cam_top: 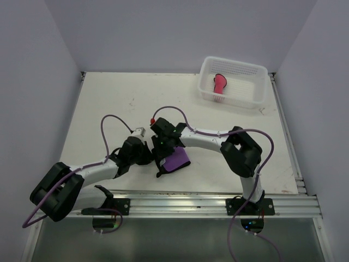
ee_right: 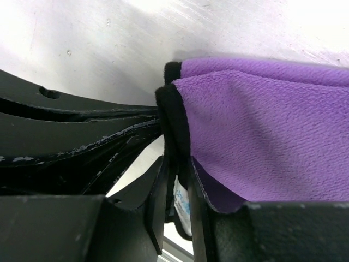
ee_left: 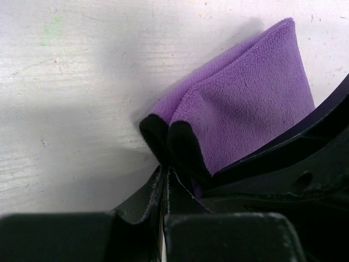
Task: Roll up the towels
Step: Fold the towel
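Both arms reached inward and met over the purple towel (cam_top: 176,160) near the table's front edge. The left gripper (ee_left: 165,173) was clamped tight on the towel's black-edged corner. The right gripper (ee_right: 175,180), just beside it, had its jaws slightly apart around the same hem.

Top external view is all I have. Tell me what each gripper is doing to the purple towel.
Observer: The left gripper is shut on the black-trimmed edge of the soft purple cloth towel.
Operator: Report the right one.
Observer: The right gripper has the same black hem between its fingers, slightly parted.
Operator: Describe the towel's shape.
Observer: Folded double, two purple layers showing, lying on the white table.
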Controlling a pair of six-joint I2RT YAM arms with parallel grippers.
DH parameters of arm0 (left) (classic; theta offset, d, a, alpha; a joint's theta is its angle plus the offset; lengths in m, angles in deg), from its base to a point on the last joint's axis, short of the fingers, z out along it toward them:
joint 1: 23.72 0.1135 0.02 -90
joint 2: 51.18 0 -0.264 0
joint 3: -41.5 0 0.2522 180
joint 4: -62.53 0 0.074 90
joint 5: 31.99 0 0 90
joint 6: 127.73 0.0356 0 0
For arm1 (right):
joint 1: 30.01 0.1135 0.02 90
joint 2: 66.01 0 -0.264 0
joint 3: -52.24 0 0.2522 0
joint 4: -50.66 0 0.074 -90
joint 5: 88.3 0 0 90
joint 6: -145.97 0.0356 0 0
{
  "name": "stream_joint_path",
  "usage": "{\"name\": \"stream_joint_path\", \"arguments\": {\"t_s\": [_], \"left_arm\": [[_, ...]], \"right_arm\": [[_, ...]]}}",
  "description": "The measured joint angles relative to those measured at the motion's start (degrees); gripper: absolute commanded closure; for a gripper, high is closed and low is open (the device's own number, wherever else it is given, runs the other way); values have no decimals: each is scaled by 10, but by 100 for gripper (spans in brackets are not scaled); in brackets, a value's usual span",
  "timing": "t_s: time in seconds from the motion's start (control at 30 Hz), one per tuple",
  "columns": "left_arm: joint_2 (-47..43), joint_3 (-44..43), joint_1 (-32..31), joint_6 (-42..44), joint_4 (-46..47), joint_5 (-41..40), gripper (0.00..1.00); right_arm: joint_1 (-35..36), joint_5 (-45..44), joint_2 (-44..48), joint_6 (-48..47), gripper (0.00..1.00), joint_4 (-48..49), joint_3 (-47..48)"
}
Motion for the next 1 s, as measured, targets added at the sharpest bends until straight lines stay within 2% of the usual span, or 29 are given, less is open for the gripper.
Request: {"name": "stream_joint_path", "arguments": {"t_s": [0.27,0.53,0.77,1.0], "left_arm": [[-19,10,0,0,-4,-1,100],[-63,13,0,0,-46,-26,100],[-108,0,0,0,-129,-74,100],[-133,-76,2,12,-186,-90,100]], "right_arm": [[0,5,8,1,70,-4,2],[-23,-5,85,0,69,-7,-10],[-84,-7,161,-4,81,0,-67],[-141,-7,167,-16,89,-3,-104]]}}
